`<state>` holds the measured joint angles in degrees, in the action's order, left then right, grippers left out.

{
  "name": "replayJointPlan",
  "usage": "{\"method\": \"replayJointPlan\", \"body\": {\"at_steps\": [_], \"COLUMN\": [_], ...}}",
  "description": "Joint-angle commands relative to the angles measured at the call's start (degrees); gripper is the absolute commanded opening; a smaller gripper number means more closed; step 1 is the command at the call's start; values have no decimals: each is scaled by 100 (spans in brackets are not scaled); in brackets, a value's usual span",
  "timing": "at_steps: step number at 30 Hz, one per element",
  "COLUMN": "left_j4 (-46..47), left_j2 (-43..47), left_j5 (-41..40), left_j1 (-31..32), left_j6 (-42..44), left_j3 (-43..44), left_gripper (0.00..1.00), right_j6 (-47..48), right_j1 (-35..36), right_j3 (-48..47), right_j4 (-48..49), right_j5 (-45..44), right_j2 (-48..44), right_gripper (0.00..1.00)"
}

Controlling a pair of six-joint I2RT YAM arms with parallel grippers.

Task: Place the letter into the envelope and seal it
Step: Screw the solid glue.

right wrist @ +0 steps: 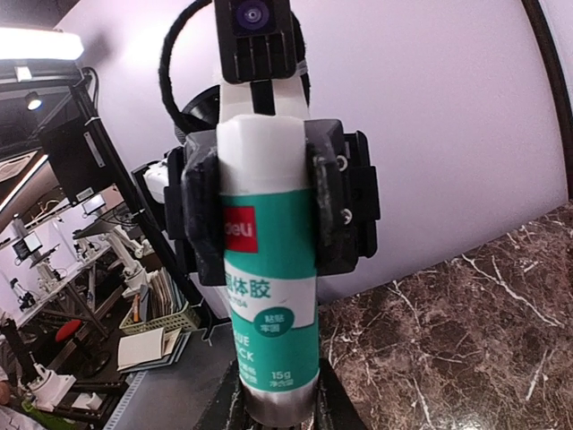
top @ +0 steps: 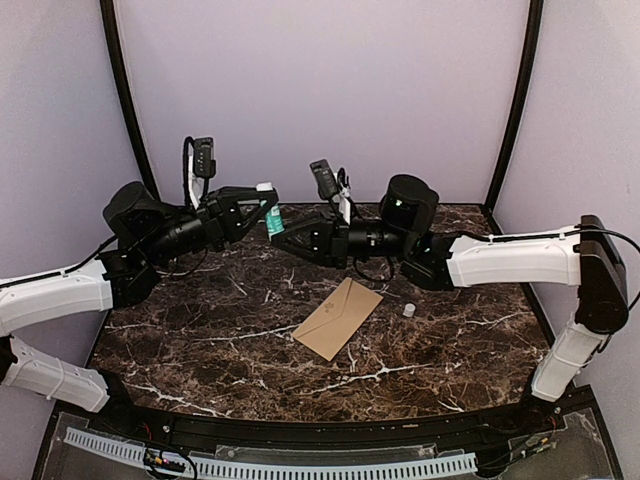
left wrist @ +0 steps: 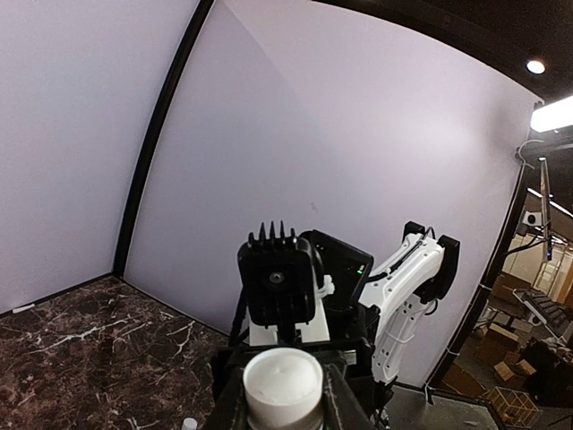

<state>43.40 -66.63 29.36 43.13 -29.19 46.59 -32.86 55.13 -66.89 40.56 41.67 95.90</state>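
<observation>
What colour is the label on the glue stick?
Teal green with white print; the glue stick shows best in the right wrist view.

"deli" and "15g" on glue stick (right wrist: 269, 296)

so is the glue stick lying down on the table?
No, the glue stick is up in the air, gripped by the left claw.

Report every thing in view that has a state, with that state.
glue stick: held above the table between both grippers
left gripper: shut on the glue stick's white end
right gripper: shut on its other end
envelope: lying flat on the table, untouched; flap unclear
small white cylinder: on the table, free
</observation>
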Motion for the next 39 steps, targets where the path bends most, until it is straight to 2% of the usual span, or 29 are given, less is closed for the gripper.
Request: {"method": "replayJointPlan", "body": {"at_steps": [1, 7, 14, 21, 27, 34, 37, 39], "left_j4": [-681, -1085, -1962, -2396, -2771, -2962, -2991, -3009], "left_j2": [17, -147, -432, -534, -743, -944, -961, -976], "left_j5": [-343, -736, -2196, -3561, -4131, -4469, -4581, -4630], "left_j1": [-21, 46, 442, 651, 818, 863, 863, 863], "left_j6": [710, 1072, 1589, 1533, 1155, 598, 537, 537], "left_j3": [-89, -84, 294, 553, 760, 914, 961, 973], "left_gripper": [0, 0, 0, 0, 0, 0, 0, 0], "right_j6": [382, 632, 867, 891, 1014, 1663, 1702, 1651], "right_j1": [40, 71, 184, 337, 547, 1068, 1153, 1155], "right_j3": [-160, -529, -950, -1360, -1755, -2721, -2854, -2809], "right_j4": [-723, -1735, -2564, -3340, -3720, -4413, -4509, -4492], "right_j5": [-931, -2162, -3577, -5112, -6244, -7478, -7637, -7593], "right_j2": [-221, -97, 47, 195, 351, 911, 1001, 945], "right_gripper": [14, 12, 12, 13, 14, 15, 17, 23]}}
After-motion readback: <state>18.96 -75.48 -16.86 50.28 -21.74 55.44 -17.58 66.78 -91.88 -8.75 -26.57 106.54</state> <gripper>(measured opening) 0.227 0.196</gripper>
